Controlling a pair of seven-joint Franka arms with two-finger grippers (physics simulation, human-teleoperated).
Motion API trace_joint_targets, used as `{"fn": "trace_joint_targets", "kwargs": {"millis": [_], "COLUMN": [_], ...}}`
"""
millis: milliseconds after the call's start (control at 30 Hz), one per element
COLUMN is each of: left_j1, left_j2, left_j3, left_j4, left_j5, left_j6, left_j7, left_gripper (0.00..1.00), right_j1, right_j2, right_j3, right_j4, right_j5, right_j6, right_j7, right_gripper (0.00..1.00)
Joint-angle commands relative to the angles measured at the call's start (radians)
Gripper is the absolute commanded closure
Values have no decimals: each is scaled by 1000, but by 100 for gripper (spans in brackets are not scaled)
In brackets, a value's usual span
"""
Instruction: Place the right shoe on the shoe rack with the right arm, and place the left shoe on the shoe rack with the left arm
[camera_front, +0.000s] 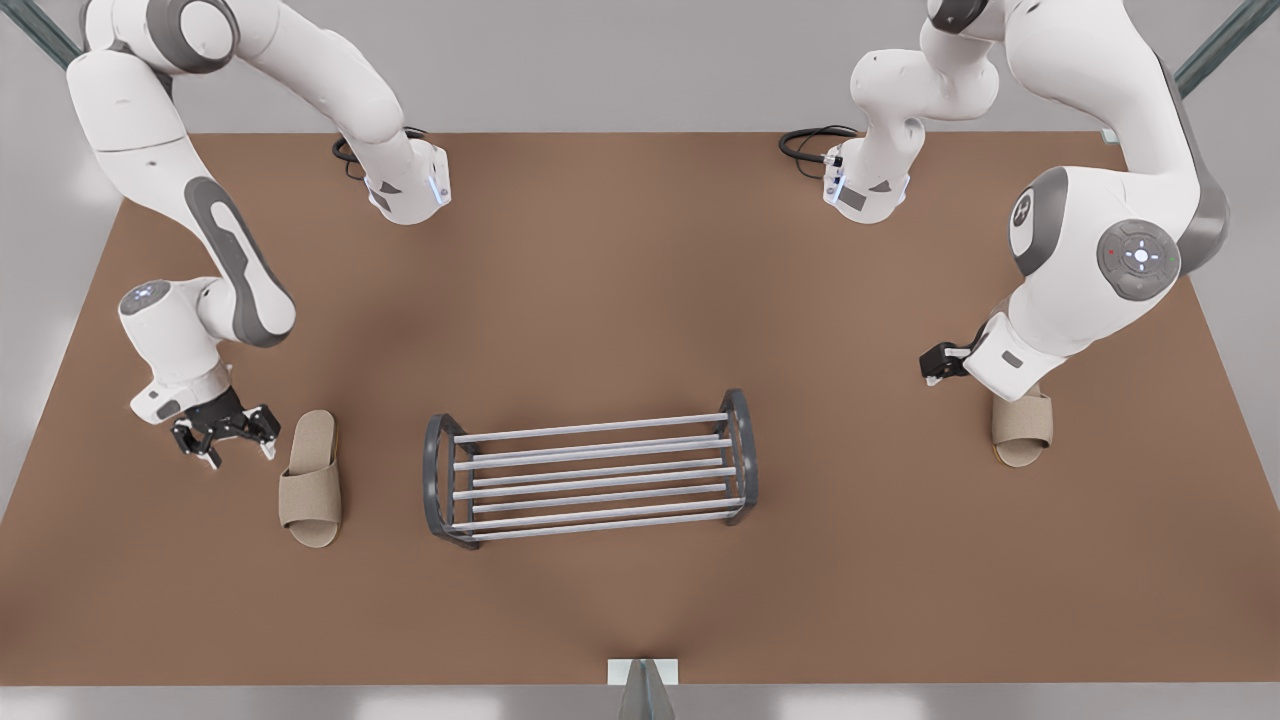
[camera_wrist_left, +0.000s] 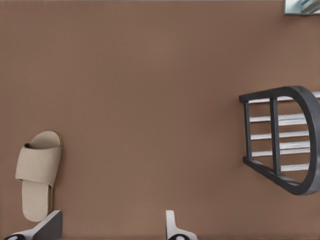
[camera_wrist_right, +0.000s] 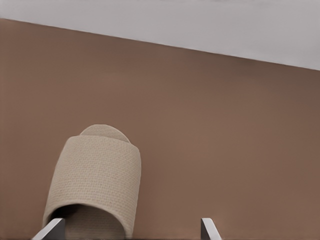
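The left shoe (camera_front: 310, 480) (camera_wrist_left: 37, 172), a beige slide slipper, lies flat on the brown table at the front view's right. My left gripper (camera_front: 225, 440) (camera_wrist_left: 110, 227) hovers open just beside it, on the side toward the shoe rack (camera_front: 590, 470) (camera_wrist_left: 280, 145), which stands mid-table with nothing on its rods. The right shoe (camera_front: 1022, 432) (camera_wrist_right: 95, 180) lies at the front view's left, in full view. My right gripper (camera_wrist_right: 130, 230) is open low at the shoe's heel end, one fingertip (camera_wrist_right: 50, 230) in front of the shoe and the other off to its side.
Bare table (camera_front: 640, 280) lies between each shoe and the rack. Black cables (camera_front: 810, 145) sit by the arm bases at the back. A small white-grey mount (camera_front: 642, 680) stands at the front edge. The right shoe lies near the table's side edge.
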Motion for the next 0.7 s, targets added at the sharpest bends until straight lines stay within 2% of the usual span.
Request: {"fn": "trace_joint_targets", "kwargs": {"millis": [0,267,667], "left_j1": [0,0,0], "left_j2": [5,6,11], "left_j3": [0,0,0], "left_j4": [1,1,1], "left_j5": [2,0,2], "left_j6": [0,0,3], "left_j7": [52,52,52], "left_gripper": [0,0,0], "right_j1": [-23,-12,-11], "right_j2": [-1,48,186], "right_j3": [26,23,13], "right_j4": [-24,-29,63], "right_j5": [1,0,-5], "right_j6": [28,49,66], "right_j7": [-243,-252,-278], "right_gripper": [0,0,0]}}
